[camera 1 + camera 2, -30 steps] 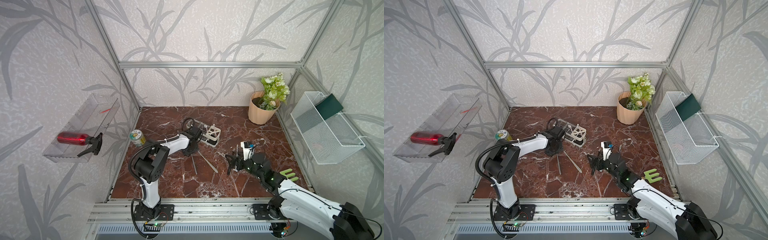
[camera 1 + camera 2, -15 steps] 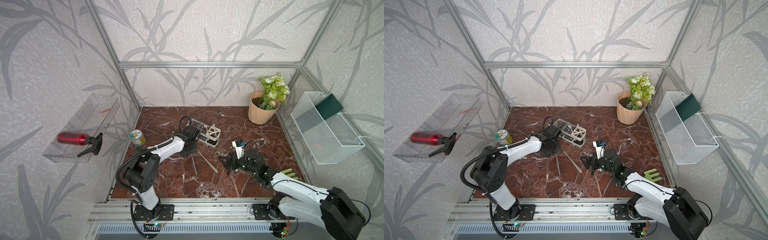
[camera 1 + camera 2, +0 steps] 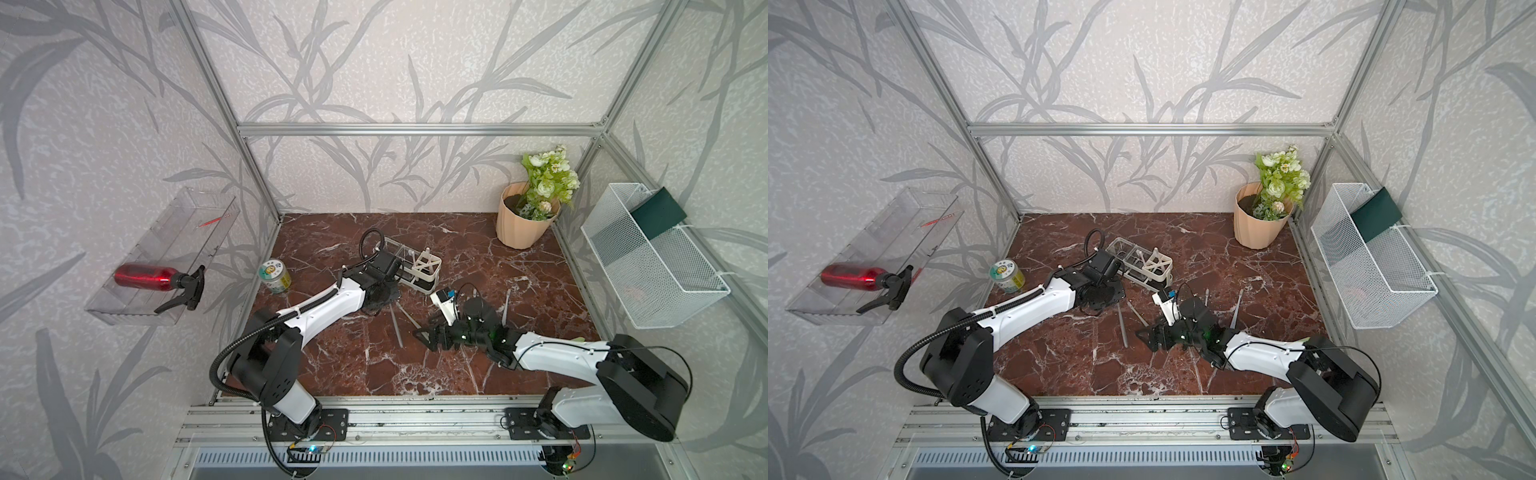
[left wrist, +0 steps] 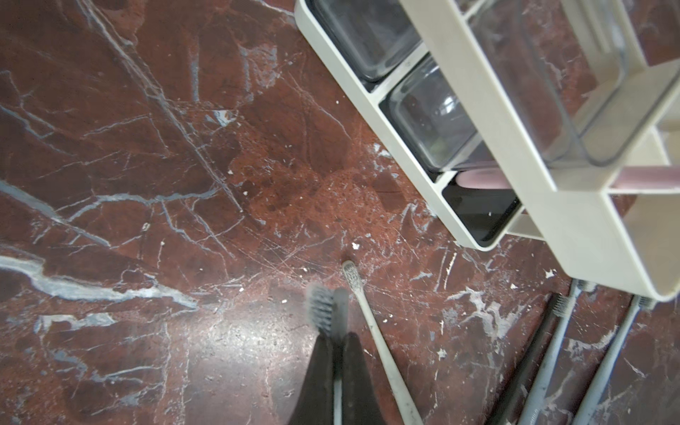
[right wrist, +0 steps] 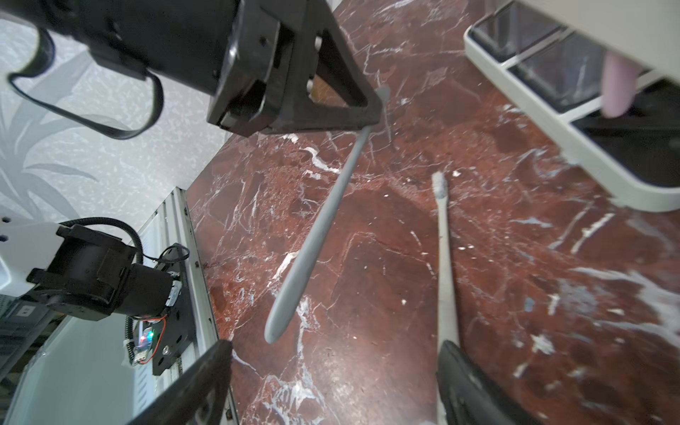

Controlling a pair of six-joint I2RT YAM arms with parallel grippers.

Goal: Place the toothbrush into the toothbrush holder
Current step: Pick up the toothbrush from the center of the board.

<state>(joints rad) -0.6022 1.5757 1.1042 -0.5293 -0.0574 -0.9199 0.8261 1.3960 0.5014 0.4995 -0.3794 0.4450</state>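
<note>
**Clearly, the left tool held a brush beside the holder**

The surface (image 3: 478,257) was red-brown marble with white veins, closed in by walls with grey leaf paper and aluminium posts. Toward the back middle stood the toothbrush holder (image 3: 415,266), set diagonally, and a pink brush (image 4: 478,180) showed inside its frame. The left tool (image 4: 338,336) was clamped on the grey toothbrush (image 5: 316,228) close to its head, just beside the holder's end. The right tool (image 5: 335,346) had its jaws apart, with a cream toothbrush (image 5: 443,257) lying on the marble just beside one finger. A can (image 3: 274,276) stood at the left edge and a peach flower pot (image 3: 519,228) in the back right corner. A mesh basket (image 3: 652,266) hung on the right wall. Open marble lay along the front rail (image 3: 415,411) between the two arms.
</note>
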